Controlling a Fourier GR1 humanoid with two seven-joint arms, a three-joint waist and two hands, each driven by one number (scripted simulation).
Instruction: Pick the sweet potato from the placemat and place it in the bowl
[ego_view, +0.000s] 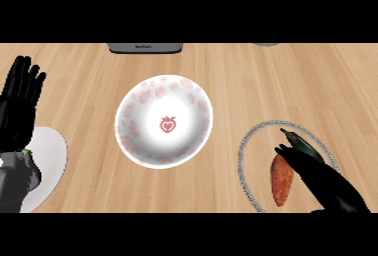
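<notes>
Here, right hand (317, 172) touching dark vegetable.

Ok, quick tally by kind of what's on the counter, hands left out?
Bowl: 1
Placemat: 1
Sweet potato: 1
Dark vegetable: 1
Purple vegetable on the left plate: 1
White plate at left edge: 1
Grey items at the far edge, partly cut off: 2
Total: 8

Left robot hand (18, 107) resting open, fingers up, right robot hand (321, 177) extended, fingers straight

Glossy bowl (164, 121), matt wooden counter (295, 80)
</notes>
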